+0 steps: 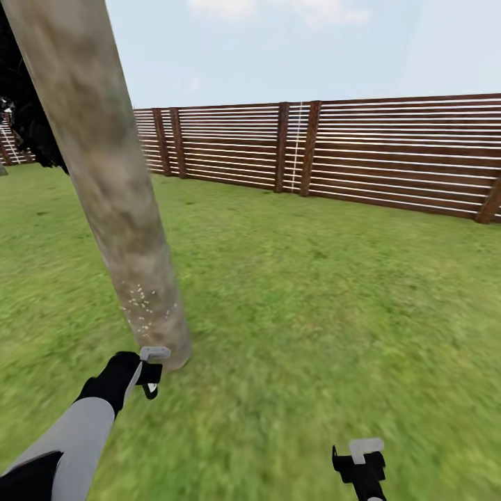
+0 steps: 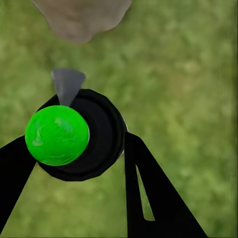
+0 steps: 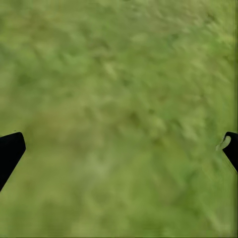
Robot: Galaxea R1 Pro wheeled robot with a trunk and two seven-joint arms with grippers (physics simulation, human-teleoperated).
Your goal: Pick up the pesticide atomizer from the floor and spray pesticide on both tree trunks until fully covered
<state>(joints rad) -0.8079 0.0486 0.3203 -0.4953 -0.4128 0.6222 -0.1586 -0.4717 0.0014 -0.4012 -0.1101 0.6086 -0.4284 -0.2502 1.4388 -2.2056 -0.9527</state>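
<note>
A thick mottled grey-brown tree trunk leans across the left of the head view, with pale specks on its lower part. My left gripper hangs just in front of the trunk's base. In the left wrist view it is shut on the pesticide atomizer, a round black body with a bright green ball top and a grey nozzle pointing toward the trunk base. My right gripper is low at the right, open over bare grass, with nothing between its fingers.
Green lawn spreads to the right and behind the trunk. A brown slatted wooden fence closes the far side. A near-black tree stands behind the trunk at the far left.
</note>
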